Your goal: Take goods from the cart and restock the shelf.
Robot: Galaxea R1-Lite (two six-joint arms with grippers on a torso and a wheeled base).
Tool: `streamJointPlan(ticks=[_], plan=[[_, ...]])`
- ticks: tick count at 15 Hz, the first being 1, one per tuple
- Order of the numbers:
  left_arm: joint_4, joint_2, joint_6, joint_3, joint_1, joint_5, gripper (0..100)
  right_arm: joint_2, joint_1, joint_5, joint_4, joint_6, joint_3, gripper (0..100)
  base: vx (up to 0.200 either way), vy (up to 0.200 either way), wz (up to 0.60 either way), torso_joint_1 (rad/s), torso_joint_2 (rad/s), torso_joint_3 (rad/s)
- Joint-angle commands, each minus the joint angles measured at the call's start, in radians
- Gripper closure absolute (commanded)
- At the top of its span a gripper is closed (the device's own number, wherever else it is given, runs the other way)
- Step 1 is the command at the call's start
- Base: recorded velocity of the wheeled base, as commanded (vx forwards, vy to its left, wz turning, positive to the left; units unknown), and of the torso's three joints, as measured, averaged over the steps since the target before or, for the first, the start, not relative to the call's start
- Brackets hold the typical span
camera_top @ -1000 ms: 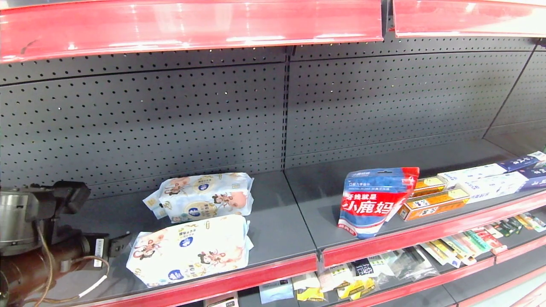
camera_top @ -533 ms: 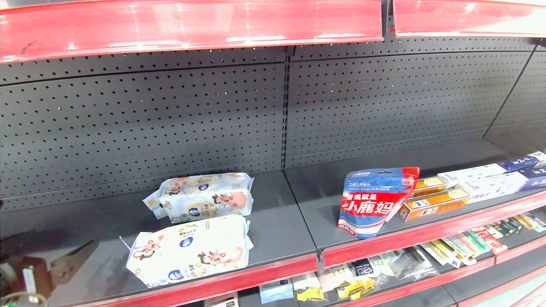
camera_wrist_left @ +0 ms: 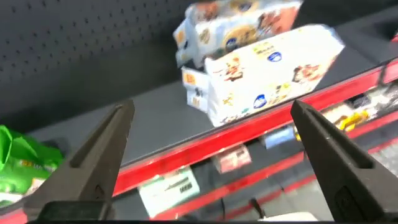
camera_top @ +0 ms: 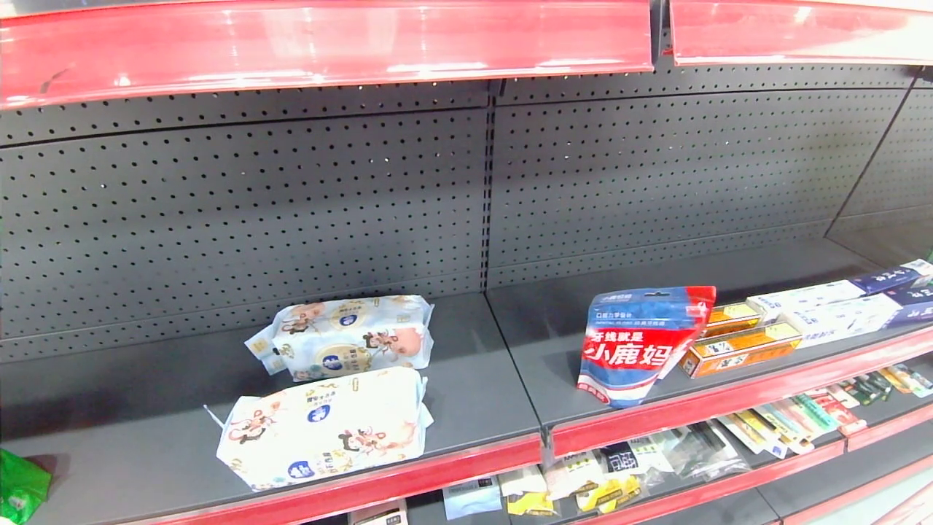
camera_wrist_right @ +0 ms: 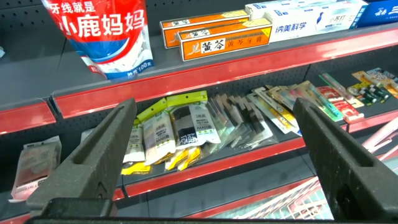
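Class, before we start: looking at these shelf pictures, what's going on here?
A two-armed robot is restocking a shop shelf. Two white soft packs lie on it, the front pack and the back pack just behind. Further right, a blue and red pouch stands beside orange boxes. A green pack lies at the shelf's left end. The left end effector and the right end effector are both open and empty.

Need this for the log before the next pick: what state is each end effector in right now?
Left end effector: open, empty.
Right end effector: open, empty.
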Motion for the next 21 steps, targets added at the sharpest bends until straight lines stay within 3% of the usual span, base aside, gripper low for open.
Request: streamJointPlan(ticks=[1, 3, 4, 6, 7, 8, 9, 10, 12, 13, 16, 18, 19, 21], plan=[[0.007, -0.153, 0.001, 0.045, -0.010, 0.014, 0, 0.002, 0.000, 0.001, 0.000, -0.001, 0.000, 0, 0.000, 0.000, 0.00, 0.000, 0.00, 0.000], [0.005, -0.228, 0.002, 0.095, -0.009, 0.032, 0, 0.002, 0.000, -0.001, 0.000, 0.001, 0.000, 0, 0.000, 0.000, 0.00, 0.000, 0.00, 0.000], [-0.010, -0.270, 0.004, 0.125, 0.029, 0.083, 0, 0.002, 0.000, 0.001, 0.000, 0.001, 0.000, 0, 0.000, 0.000, 0.00, 0.000, 0.00, 0.000], [-0.030, -0.294, 0.001, 0.170, 0.036, 0.187, 0, 0.002, 0.000, 0.001, 0.000, 0.001, 0.000, 0, 0.000, 0.000, 0.00, 0.000, 0.00, 0.000], [-0.030, -0.294, 0.001, 0.170, 0.036, 0.187, 0, 0.002, 0.000, 0.001, 0.000, 0.001, 0.000, 0, 0.000, 0.000, 0.00, 0.000, 0.00, 0.000], [-0.093, -0.294, -0.021, 0.213, 0.036, 0.337, 0, 0.002, 0.000, 0.001, 0.000, 0.001, 0.000, 0, 0.000, 0.000, 0.00, 0.000, 0.00, 0.000], [-0.127, -0.294, -0.054, 0.231, 0.036, 0.353, 0, 0.002, 0.000, 0.001, 0.000, -0.001, 0.000, 0, 0.000, 0.000, 0.00, 0.000, 0.00, 0.000], [-0.165, -0.294, -0.062, 0.249, 0.036, 0.345, 0, 0.002, 0.000, 0.001, 0.000, -0.001, 0.000, 0, 0.000, 0.000, 0.00, 0.000, 0.00, 0.000], [-0.233, -0.294, -0.064, 0.274, 0.036, 0.280, 0, 0.002, 0.000, 0.001, 0.000, -0.001, 0.000, 0, 0.000, 0.000, 0.00, 0.000, 0.00, 0.000], [-0.226, -0.294, -0.064, 0.274, 0.036, 0.199, 0, 0.002, 0.000, 0.001, 0.000, -0.001, 0.000, 0, 0.000, 0.000, 0.00, 0.000, 0.00, 0.000], [-0.226, -0.294, -0.054, 0.274, 0.036, 0.147, 0, 0.002, 0.000, 0.001, 0.000, -0.001, 0.000, 0, 0.000, 0.000, 0.00, 0.000, 0.00, 0.000], [-0.225, -0.294, -0.053, 0.274, 0.036, 0.205, 0, 0.002, 0.000, 0.001, 0.000, -0.001, 0.000, 0, 0.000, 0.000, 0.00, 0.000, 0.00, 0.000], [-0.226, -0.294, -0.054, 0.274, 0.036, 0.320, 0, 0.002, 0.000, 0.001, 0.000, -0.001, 0.000, 0, 0.000, 0.000, 0.00, 0.000, 0.00, 0.000], [-0.226, -0.294, -0.056, 0.274, 0.036, 0.377, 0, 0.002, 0.000, 0.001, 0.000, -0.001, 0.000, 0, 0.000, 0.000, 0.00, 0.000, 0.00, 0.000]])
